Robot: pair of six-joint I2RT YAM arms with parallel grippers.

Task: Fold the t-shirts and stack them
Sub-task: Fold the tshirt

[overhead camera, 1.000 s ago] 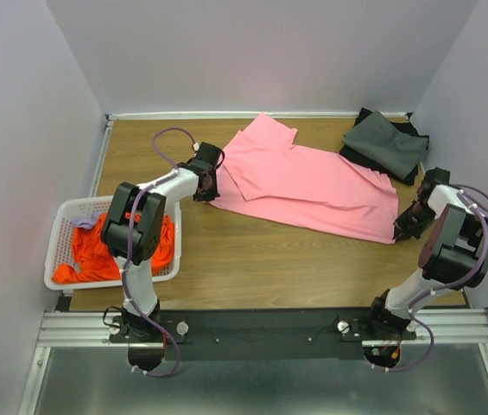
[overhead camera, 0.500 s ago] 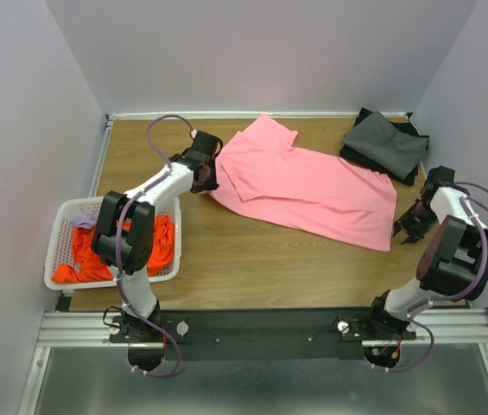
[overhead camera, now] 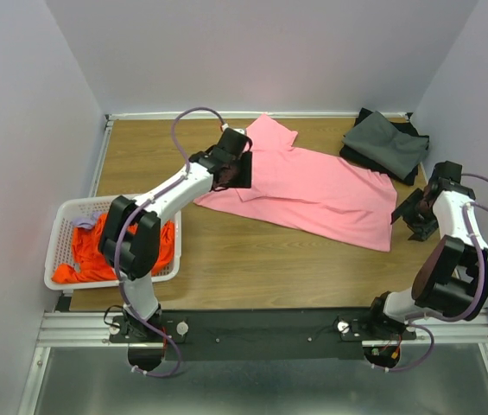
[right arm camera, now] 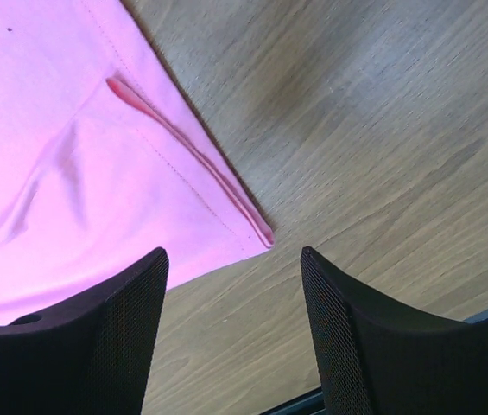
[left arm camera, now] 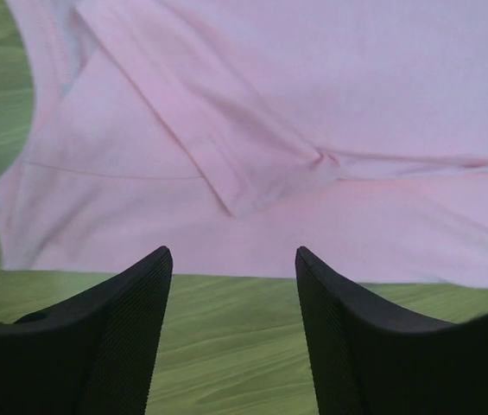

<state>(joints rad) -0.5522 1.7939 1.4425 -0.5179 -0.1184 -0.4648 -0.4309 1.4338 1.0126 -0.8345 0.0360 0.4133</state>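
Wooden table holds pink t-shirt spread for folding; left gripper and right gripper (both agape, empty) poised at opposite ends.

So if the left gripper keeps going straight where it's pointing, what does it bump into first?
Probably the near edge of the pink t-shirt; nothing lies between it and the open left gripper. Depth is unclear, so it could touch the wooden table first.

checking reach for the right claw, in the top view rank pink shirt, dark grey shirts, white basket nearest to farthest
1. pink shirt, just left of the right claw
2. dark grey shirts, back right corner
3. white basket, far left edge
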